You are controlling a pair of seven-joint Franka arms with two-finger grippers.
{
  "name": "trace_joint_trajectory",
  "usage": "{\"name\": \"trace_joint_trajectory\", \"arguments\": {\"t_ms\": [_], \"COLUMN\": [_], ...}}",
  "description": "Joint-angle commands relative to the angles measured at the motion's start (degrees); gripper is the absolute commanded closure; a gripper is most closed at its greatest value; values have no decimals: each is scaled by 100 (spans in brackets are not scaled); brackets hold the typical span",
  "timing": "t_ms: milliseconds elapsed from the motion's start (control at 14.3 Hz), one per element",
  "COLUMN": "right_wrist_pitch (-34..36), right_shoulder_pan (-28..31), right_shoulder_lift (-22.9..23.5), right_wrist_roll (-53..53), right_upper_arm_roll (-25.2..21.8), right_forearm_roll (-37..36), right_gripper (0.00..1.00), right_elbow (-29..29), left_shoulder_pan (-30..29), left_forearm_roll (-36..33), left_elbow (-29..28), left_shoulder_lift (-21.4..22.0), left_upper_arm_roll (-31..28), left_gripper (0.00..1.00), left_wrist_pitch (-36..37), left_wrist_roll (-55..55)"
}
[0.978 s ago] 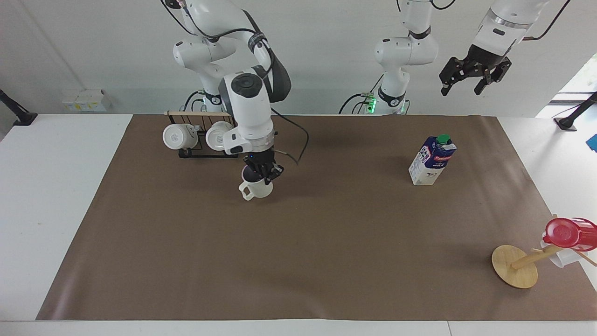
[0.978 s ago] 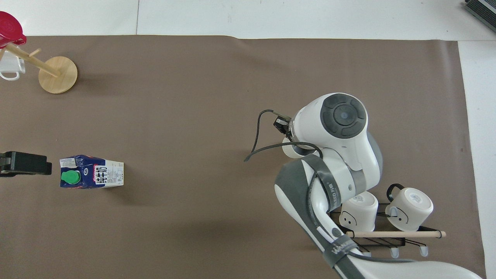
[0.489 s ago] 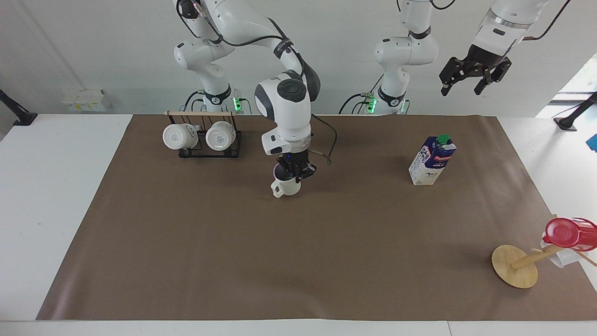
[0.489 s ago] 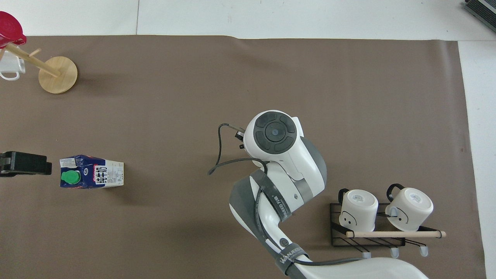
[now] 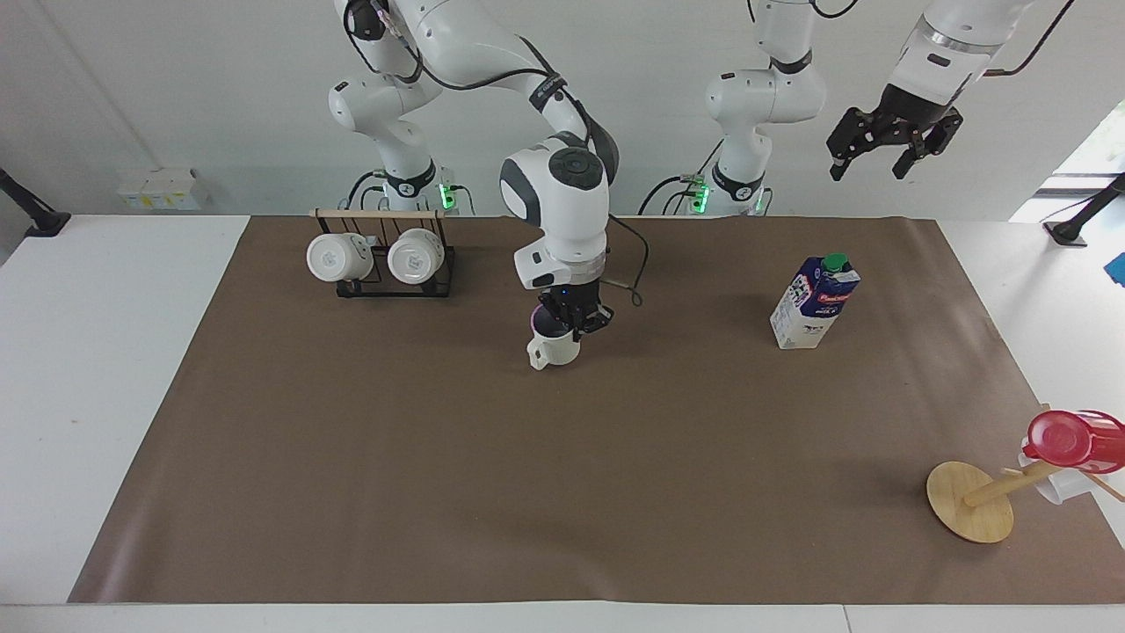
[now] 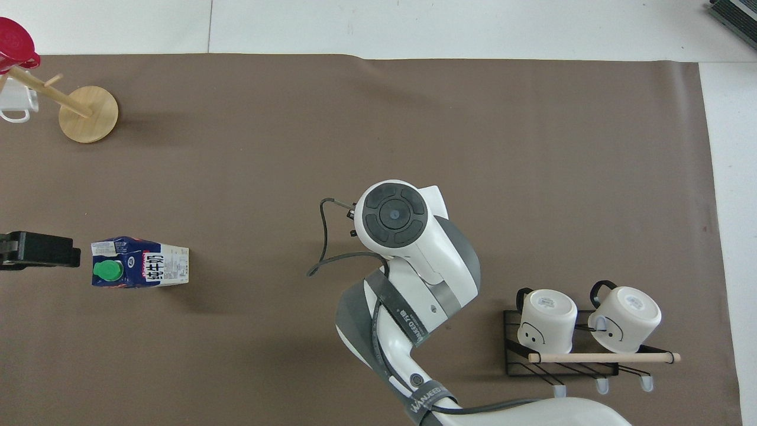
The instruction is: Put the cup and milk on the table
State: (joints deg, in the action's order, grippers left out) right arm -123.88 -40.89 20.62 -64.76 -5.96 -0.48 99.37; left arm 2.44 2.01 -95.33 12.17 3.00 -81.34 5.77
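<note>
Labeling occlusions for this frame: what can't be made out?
- Overhead view: the cup and right pincer are hidden under the right arm's wrist.
- Facing view: whether the cup touches the table is unclear.
- Overhead view: left pincer is cut off by the edge.

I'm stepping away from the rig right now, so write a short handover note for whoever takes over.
Right gripper: shut on the cup, which it holds by the rim over the middle of the table.
Left gripper: open, raised and waiting above the left arm's end of the table.
The milk stands upright on the brown sheet, untouched by either gripper.
Done: milk is on the table.
Left: set the cup down and release it.
</note>
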Motion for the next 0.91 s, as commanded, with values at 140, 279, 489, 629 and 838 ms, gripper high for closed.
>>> {"name": "trace_joint_trajectory", "arguments": {"t_ms": [140, 279, 489, 629, 838], "right_wrist_pitch": [-171, -206, -215, -215, -338], "right_shoulder_pan": [-25, -25, -25, -25, -25], "right_shoulder_lift": [100, 100, 91, 91, 56], "right_wrist_roll": [-213, -213, -213, -213, -213], "right_upper_arm_roll": [-20, -20, -20, -20, -11], "right_forearm_roll": [-207, -207, -198, -163, -111], "right_gripper": [100, 100, 100, 100, 100], "right_elbow": [12, 56, 73, 82, 205], "left_shoulder_pan": [-42, -59, -173, -200, -296], "left_forearm_roll": [54, 54, 36, -7, -8], "left_elbow": [-38, -213, -792, -1188, -1716], "left_shoulder_lift": [136, 137, 110, 119, 128], "left_upper_arm_roll": [-1, -10, -10, -10, -10], "left_gripper": [0, 0, 0, 0, 0], "left_wrist_pitch": [84, 57, -503, -917, -1479], "left_wrist_roll": [-15, -41, -59, -137, -287]}}
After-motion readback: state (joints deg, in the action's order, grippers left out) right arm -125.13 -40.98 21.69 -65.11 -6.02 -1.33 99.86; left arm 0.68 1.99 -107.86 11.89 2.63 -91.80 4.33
